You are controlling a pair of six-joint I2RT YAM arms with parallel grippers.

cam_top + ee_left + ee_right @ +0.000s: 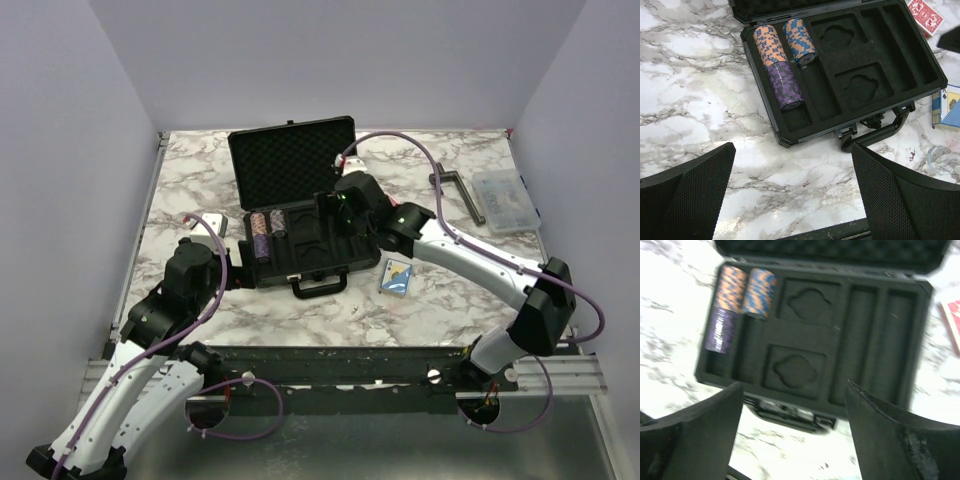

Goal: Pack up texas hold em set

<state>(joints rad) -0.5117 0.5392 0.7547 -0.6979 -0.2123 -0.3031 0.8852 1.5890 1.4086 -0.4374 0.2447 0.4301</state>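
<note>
The black case [290,165] lies open mid-table, lid up at the back, its handle toward me. In the left slots of its foam tray [875,65] lie an orange chip stack [769,45], a blue one [799,40] and a purple one [784,85]. A blue card deck [396,277] rests on the table right of the case, and a red card deck [925,15] lies beyond the case's right end. My right gripper [795,435] hangs open and empty over the case's front. Near the case's front left corner, my left gripper [795,200] stands open over bare marble.
A clear plastic compartment box [505,200] and a dark T-shaped tool [460,190] lie at the back right. A small clear ring [940,157] sits on the marble near the blue deck. Walls close the table on three sides.
</note>
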